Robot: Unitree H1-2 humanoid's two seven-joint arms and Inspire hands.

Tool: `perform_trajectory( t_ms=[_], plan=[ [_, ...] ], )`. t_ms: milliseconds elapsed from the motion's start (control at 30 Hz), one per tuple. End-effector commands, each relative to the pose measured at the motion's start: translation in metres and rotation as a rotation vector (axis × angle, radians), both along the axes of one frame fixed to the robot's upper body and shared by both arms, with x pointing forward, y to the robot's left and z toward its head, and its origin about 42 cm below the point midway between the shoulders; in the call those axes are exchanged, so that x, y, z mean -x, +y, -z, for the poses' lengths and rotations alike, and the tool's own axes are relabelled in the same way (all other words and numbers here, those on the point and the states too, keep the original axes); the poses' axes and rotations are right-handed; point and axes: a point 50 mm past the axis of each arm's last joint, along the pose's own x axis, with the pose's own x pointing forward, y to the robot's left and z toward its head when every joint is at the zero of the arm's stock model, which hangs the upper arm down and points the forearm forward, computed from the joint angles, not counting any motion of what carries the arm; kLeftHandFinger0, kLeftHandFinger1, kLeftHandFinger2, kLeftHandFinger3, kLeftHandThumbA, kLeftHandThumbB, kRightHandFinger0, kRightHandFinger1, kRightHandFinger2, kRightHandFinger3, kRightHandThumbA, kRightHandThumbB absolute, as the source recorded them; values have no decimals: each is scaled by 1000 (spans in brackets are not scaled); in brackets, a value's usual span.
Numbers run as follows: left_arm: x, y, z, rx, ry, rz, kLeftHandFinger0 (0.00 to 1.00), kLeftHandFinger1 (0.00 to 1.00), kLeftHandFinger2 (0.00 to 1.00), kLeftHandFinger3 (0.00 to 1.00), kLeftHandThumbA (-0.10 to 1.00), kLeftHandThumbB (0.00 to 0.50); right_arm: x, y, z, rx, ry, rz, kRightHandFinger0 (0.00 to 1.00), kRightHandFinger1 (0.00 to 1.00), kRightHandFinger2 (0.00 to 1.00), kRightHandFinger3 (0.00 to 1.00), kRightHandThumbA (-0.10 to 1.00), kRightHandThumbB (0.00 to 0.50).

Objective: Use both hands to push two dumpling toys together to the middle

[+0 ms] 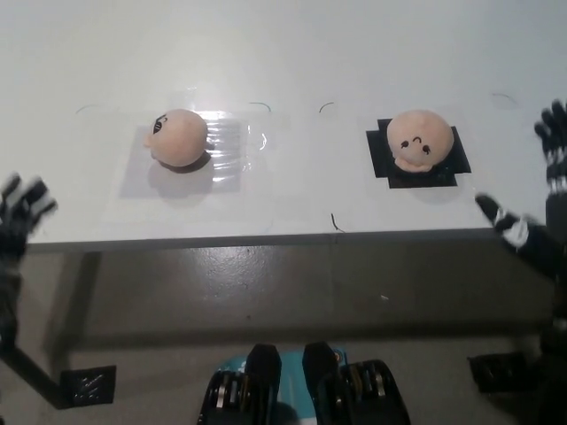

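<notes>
Hands flank table (292, 53) edge: left hand (19, 212) blurred, fingers can't tell; right hand (540, 199) spread. Left dumpling (178, 137) and right dumpling (419, 138) sit well apart; approach from outboard, push inward evenly.

Lab-like test setup: bare white table (292, 53), taped black marker patch (383, 164).

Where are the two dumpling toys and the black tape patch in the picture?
left dumpling toy (178, 137), head view, middle of its rounded body.
right dumpling toy (419, 139), head view, on its face.
black tape patch (456, 165), head view, its bare right corner beside the toy.
</notes>
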Motion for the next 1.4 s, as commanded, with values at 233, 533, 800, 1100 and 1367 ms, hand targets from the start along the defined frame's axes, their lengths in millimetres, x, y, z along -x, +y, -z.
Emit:
perform_trajectory(
  t_ms=[233,533,800,1100,1367],
  plan=[
    [-110,47,-64,-96,17,-96,1000,1000,1000,1000,1000,295,-100,-21,-56,-54,62,28,1000,1000,1000,1000,988,149],
    [-189,53,-97,-124,87,-143,1000,1000,1000,1000,1000,283,-164,-42,-85,-176,159,27,1000,1000,1000,1000,980,107],
    [-244,48,-102,-134,261,-174,1000,1000,1000,1000,1000,379,-193,-45,-83,-198,247,51,1000,1000,1000,1000,968,98],
    [-274,17,-73,-89,400,-124,1000,1000,1000,1000,1000,403,-205,-38,-49,-277,414,24,1000,1000,1000,1000,977,136],
    [-279,-15,-50,-99,426,-82,1000,1000,1000,1000,1000,398,-200,-28,-16,-269,515,17,1000,1000,1000,1000,992,162]
  ],
)
